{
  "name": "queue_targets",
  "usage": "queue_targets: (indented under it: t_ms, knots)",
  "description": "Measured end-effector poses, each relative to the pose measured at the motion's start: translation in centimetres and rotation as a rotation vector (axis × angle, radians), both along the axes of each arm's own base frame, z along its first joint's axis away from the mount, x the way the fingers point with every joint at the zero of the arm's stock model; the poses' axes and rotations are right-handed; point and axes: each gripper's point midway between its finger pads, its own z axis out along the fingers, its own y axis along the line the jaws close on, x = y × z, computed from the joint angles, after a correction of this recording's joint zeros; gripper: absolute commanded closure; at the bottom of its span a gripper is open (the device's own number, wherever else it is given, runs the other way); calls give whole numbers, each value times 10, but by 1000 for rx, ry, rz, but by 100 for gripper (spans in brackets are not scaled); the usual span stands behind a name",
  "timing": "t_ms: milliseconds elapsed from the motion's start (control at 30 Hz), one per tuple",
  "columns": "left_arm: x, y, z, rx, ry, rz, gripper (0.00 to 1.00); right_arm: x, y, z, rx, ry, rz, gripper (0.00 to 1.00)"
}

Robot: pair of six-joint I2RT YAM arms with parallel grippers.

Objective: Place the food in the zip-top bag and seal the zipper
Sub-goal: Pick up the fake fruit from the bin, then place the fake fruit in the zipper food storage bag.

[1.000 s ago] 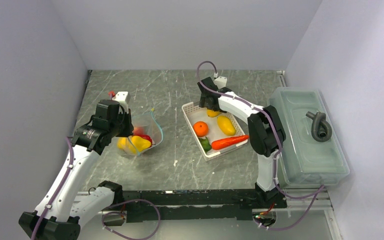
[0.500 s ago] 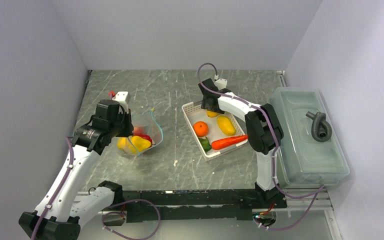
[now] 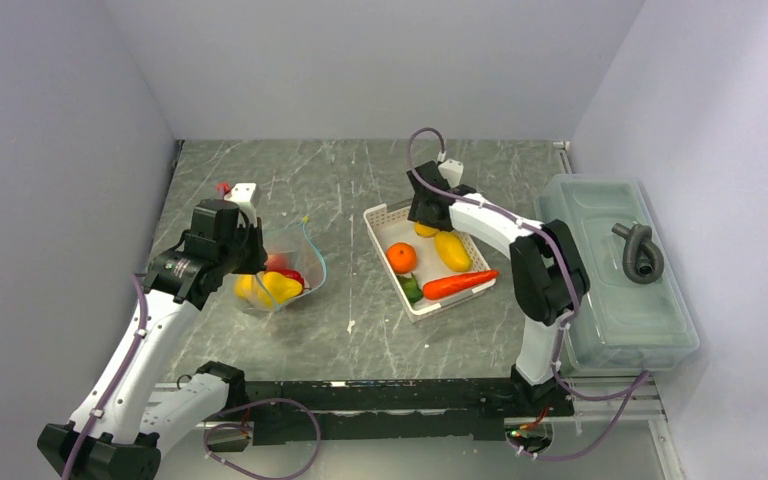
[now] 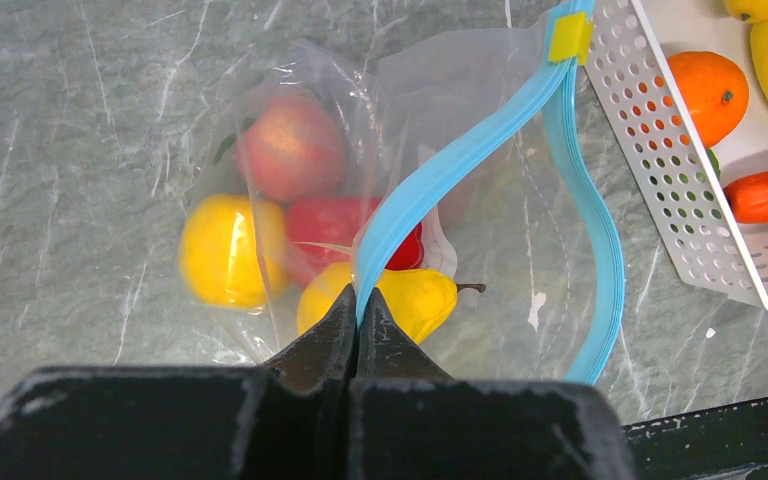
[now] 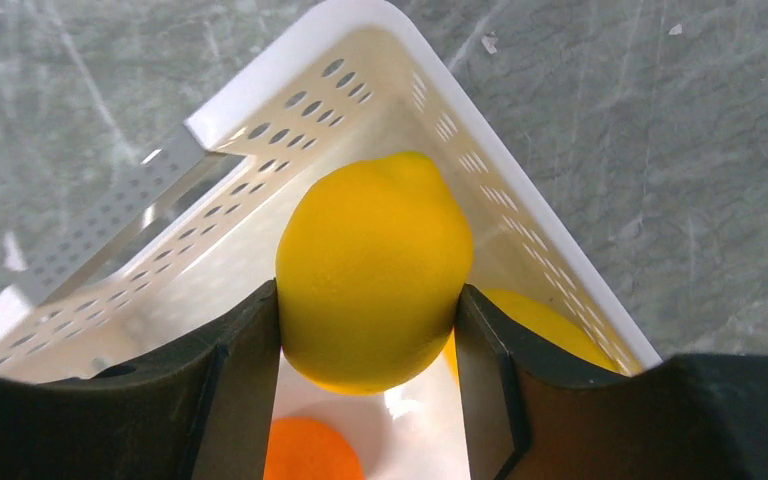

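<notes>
The clear zip-top bag (image 4: 460, 110) lies left of centre with its mouth gaping. My left gripper (image 4: 358, 295) is shut on the teal-blue zipper (image 4: 460, 160), pinching one lip. Inside the bag I see a peach-red fruit (image 4: 292, 147), a yellow lemon (image 4: 218, 250), a red pepper (image 4: 330, 225) and a yellow pear (image 4: 415, 300). My right gripper (image 5: 368, 292) reaches into the far corner of the white basket (image 5: 260, 90), both fingers pressed on the sides of a lemon (image 5: 375, 240). An orange (image 3: 401, 257), a yellow potato-like piece (image 3: 452, 250), a carrot (image 3: 458, 284) and a green piece (image 3: 410, 289) lie in the basket (image 3: 380, 215).
A large translucent lidded bin (image 3: 615, 290) with a grey curled hose (image 3: 638, 250) on its lid stands along the right wall. A small red item (image 3: 223, 186) is on the left arm's wrist cable, and a white scrap (image 3: 352, 325) lies in front of the bag.
The right gripper's fingers have closed in from wide apart onto the lemon, and that arm's elbow has swung to the right. The left arm and the bag have not moved.
</notes>
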Motion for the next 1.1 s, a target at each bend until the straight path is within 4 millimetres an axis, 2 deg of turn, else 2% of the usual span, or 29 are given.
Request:
queue_targets:
  t_ms: [300,600,767,900,1100]
  knots:
    - [0,0,0,0,0,0,100,-14,5,55,103,-109,39,87]
    - [0,0,0,0,0,0,100,-41,27,99,237,-203,208,87]
    - [0,0,0,0,0,0,100,-60,53,132,301,-268,335,88]
    - [0,0,0,0,0,0,100,-83,81,162,354,-328,471,88]
    - [0,0,0,0,0,0,100,-119,118,190,383,-383,665,87]
